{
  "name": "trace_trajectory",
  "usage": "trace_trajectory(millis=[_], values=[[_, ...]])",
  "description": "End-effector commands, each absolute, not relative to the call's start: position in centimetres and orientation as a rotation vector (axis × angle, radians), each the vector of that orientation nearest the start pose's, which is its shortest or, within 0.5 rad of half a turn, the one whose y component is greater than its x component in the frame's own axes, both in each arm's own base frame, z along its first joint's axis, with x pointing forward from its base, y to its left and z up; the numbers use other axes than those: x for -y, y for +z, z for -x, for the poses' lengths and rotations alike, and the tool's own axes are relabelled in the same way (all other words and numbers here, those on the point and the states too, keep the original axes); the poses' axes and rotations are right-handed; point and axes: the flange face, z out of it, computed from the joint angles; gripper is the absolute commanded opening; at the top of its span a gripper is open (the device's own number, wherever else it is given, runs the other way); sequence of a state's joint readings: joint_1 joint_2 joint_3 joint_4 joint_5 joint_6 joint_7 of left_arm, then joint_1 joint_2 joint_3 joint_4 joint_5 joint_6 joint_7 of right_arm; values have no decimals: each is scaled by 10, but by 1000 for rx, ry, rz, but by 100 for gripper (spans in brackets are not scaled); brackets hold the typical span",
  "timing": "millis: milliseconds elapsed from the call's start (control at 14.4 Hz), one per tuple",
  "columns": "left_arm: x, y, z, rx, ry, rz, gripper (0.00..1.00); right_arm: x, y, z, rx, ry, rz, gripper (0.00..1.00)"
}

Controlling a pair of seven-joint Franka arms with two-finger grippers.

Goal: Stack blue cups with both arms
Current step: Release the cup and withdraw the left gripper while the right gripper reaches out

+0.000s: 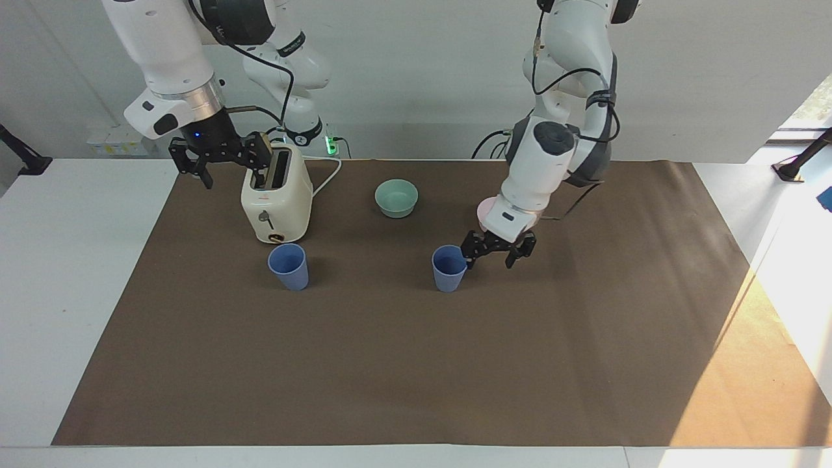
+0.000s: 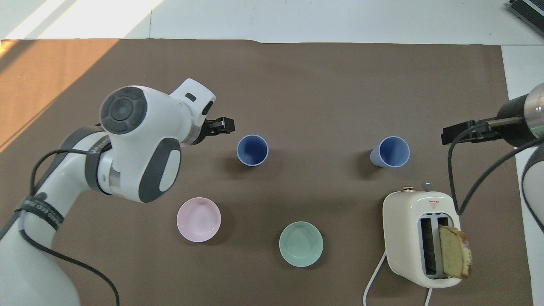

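Note:
Two blue cups stand upright on the brown mat. One cup [image 1: 448, 268] [image 2: 252, 150] is near the middle of the table. The other cup [image 1: 288, 266] [image 2: 391, 151] stands by the toaster, farther from the robots than it. My left gripper [image 1: 497, 252] [image 2: 217, 127] is open and empty, low beside the middle cup toward the left arm's end, with one fingertip close to its rim. My right gripper [image 1: 221, 159] [image 2: 465, 129] hangs in the air by the toaster at the right arm's end and waits.
A cream toaster [image 1: 276, 201] [image 2: 418, 238] holds a slice of bread [image 2: 455, 251], with its cord running toward the robots. A mint-green bowl [image 1: 396, 197] [image 2: 301, 244] and a pale pink bowl [image 2: 198, 219] sit nearer to the robots than the cups.

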State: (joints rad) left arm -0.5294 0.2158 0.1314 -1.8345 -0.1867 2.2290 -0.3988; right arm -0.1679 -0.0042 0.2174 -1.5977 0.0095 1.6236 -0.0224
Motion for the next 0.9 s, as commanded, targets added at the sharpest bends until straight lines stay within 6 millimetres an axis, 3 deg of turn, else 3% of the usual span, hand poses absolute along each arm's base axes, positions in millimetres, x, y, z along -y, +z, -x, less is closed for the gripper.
trace_trajectory(millis=[0,278,417,625,833], values=[[195,475,-576,88,-169,3303,100,-28,620,-554,82,-73,3118,100],[110,520,-583,-33,-252,3237,100,-27,620,-553,94,-78,3123,100],[73,557,-593,-81,-300,3180,100,-28,614,-552,156,-59,3122,100],[23,591,-600,-107,-336,3153,100,-22,573,-560,213,-77,3115,100],[-17,618,-589,-182,-230,3147,100,-19,529,-578,194,-47,3102,100]])
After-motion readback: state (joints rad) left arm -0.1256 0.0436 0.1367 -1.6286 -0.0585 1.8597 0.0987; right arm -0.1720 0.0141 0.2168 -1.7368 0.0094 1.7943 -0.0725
